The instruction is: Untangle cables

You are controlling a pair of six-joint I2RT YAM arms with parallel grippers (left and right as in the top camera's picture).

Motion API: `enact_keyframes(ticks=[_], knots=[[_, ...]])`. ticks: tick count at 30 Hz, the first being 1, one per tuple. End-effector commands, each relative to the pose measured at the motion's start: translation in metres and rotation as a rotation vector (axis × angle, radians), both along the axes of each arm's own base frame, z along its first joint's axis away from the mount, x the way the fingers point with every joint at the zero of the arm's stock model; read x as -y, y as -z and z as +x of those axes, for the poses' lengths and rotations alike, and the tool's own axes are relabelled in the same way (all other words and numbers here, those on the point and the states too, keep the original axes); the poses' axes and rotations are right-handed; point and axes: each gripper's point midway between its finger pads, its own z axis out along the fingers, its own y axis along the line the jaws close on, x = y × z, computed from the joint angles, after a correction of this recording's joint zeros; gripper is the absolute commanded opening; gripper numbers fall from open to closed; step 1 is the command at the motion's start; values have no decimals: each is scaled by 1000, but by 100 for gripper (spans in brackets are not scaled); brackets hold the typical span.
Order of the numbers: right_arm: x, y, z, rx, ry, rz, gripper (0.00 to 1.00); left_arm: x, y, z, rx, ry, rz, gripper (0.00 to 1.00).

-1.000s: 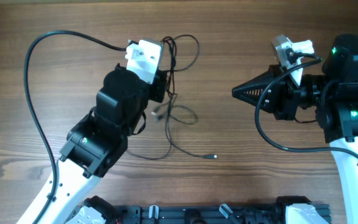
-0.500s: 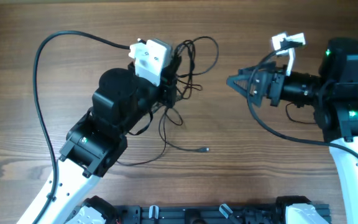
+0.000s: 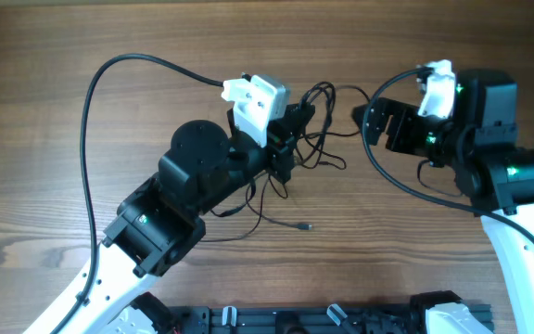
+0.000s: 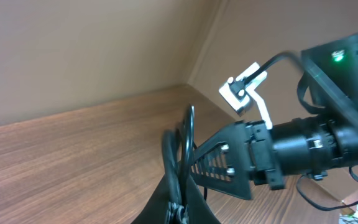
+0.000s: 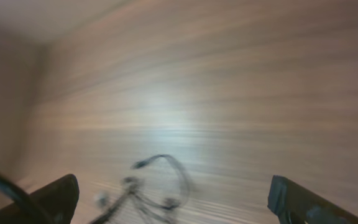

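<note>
The cables (image 3: 323, 139) have risen off the table (image 3: 54, 56), pinched in my left gripper (image 3: 290, 150) and carried toward my right gripper (image 3: 371, 121); its fingers have just spread wide; probably ready to take a strand and pull apart.

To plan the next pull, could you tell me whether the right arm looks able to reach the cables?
Probably yes: the right gripper, jaws open, faces the cables, nothing between.

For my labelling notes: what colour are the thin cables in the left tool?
The cables are black; the overhead view shows this best.
</note>
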Motion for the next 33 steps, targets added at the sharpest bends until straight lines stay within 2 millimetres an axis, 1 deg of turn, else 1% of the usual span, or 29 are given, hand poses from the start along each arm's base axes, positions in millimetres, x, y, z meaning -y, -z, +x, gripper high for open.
enact_keyframes(ticks=[1, 3, 5, 6, 8, 14, 17, 18, 21, 23, 25, 27, 29, 30, 32, 33], knots=[[56, 20, 1, -53, 246, -238, 100, -5, -8, 2, 6, -36, -28, 4], [72, 26, -6, -91, 311, -301, 100, -12, -11, 4, 26, -70, -19, 4], [82, 30, -11, -112, 343, -351, 100, -20, -15, 7, 36, -118, -21, 4], [87, 31, -14, -122, 359, -377, 100, -27, -17, 10, 42, -158, -20, 4], [89, 32, -14, -123, 362, -386, 99, -38, -16, 14, 42, -221, -8, 4], [92, 27, -8, -91, 381, -394, 100, -40, -4, 13, 8, -226, 31, 4], [104, 24, -7, -77, 431, -449, 100, -44, -4, 15, 10, -247, 35, 4], [110, 22, -7, -71, 453, -474, 100, -47, -3, 17, 19, -271, 52, 4], [126, 17, -6, -49, 516, -542, 100, -52, 1, 20, 71, -284, 137, 4], [130, 14, -6, -39, 538, -562, 100, -53, 4, 20, 133, -267, 227, 4], [126, 15, -4, -38, 519, -546, 100, -53, 4, 20, 165, -257, 268, 4], [114, 17, -2, -37, 439, -520, 100, -51, 4, 19, 161, -246, 256, 4], [91, 22, -1, -39, 297, -458, 100, -41, 4, 12, 156, -181, 239, 4], [74, 24, -2, -33, 191, -419, 100, -34, 4, 7, 155, -133, 227, 4], [56, 24, -4, -20, 72, -377, 100, -30, 4, 3, 139, -105, 205, 4], [43, 23, -6, -7, -7, -342, 100, -30, 4, 4, 116, -111, 183, 4]])
